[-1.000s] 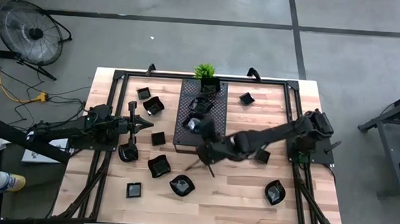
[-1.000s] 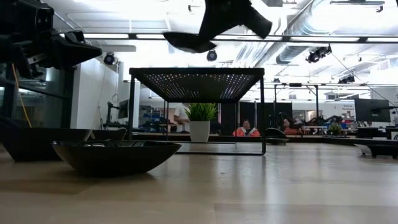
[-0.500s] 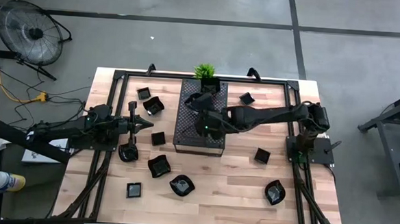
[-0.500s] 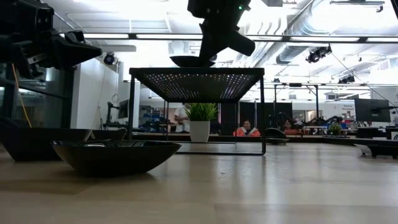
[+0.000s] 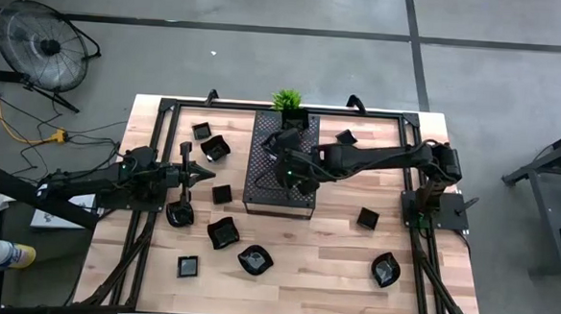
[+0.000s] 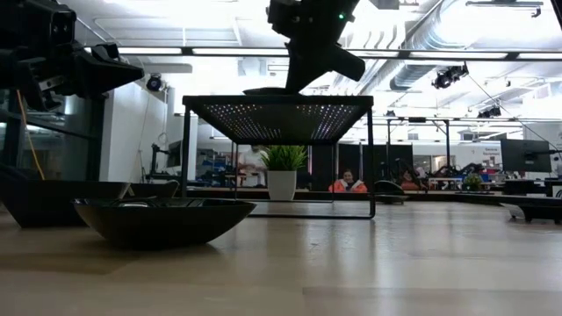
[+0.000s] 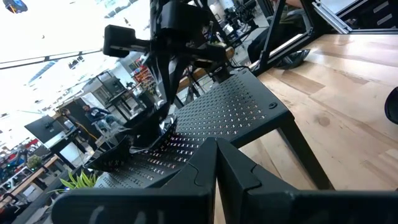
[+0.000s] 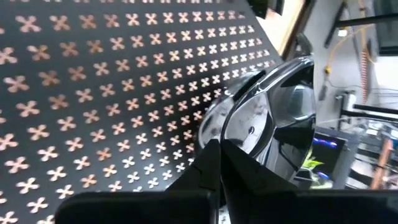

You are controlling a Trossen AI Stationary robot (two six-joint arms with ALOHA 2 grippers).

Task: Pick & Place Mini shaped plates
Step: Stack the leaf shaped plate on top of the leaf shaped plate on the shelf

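My right gripper (image 5: 290, 173) reaches over the dark perforated tray (image 5: 302, 201), shut on one glossy black mini plate (image 8: 270, 121). The low view shows this plate (image 6: 268, 89) at the tray's top surface (image 6: 281, 98), under the gripper (image 6: 309, 66). Other mini plates sit on the tray's far part (image 5: 279, 143). Several more lie on the table, left of the tray (image 5: 215, 148), toward the near edge (image 5: 255, 260) and on the right (image 5: 368, 218). My left gripper (image 5: 201, 175) waits shut to the left of the tray. My right gripper pinches the mini plate's rim (image 8: 231, 142) between its two fingers, one finger (image 8: 208, 163) on either side of the edge. It comes from above, slanting from the table's right. The plate's underside (image 6: 263, 91) seems to rest on the tray top.
A small green plant (image 5: 286, 101) stands at the tray's far end. A black metal frame (image 5: 157, 131) runs around the table. A big plate (image 6: 162, 219) lies close to the low camera. Bare wood (image 5: 324, 246) shows near the tray's near edge.
My right gripper has carried the plate from beyond the tray's near edge toward the far edge, over the tray, and come down. The plate, high above the tray a second ago, now sits at the tray's top.
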